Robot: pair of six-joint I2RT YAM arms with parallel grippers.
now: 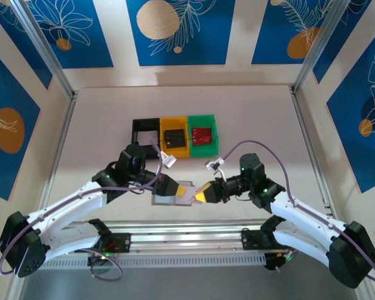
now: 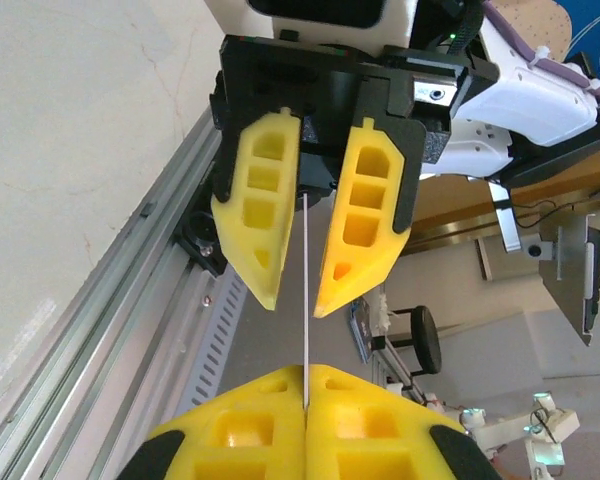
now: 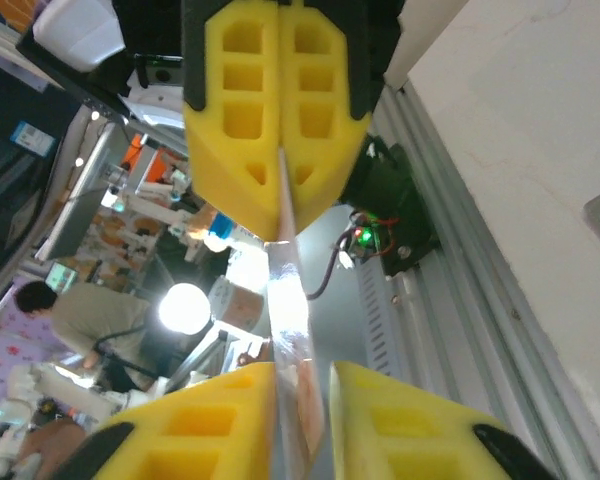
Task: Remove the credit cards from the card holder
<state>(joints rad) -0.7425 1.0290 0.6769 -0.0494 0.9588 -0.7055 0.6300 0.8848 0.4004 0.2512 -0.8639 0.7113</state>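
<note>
Down in the lower middle of the top view, the card holder lies flat on the worktop, right under where both arms meet. Fingers of the left gripper are pinched tight on a thin card seen edge-on, while the right gripper has its fingers a bit apart either side of it. Looks like a hand-off to me. Next up, I'd guess, right backs off clean and left carries the card to the bins further back.

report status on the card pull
Left gripper shut on a card. Right gripper open around it. Card holder lies beneath them. Nothing blocking.
</note>
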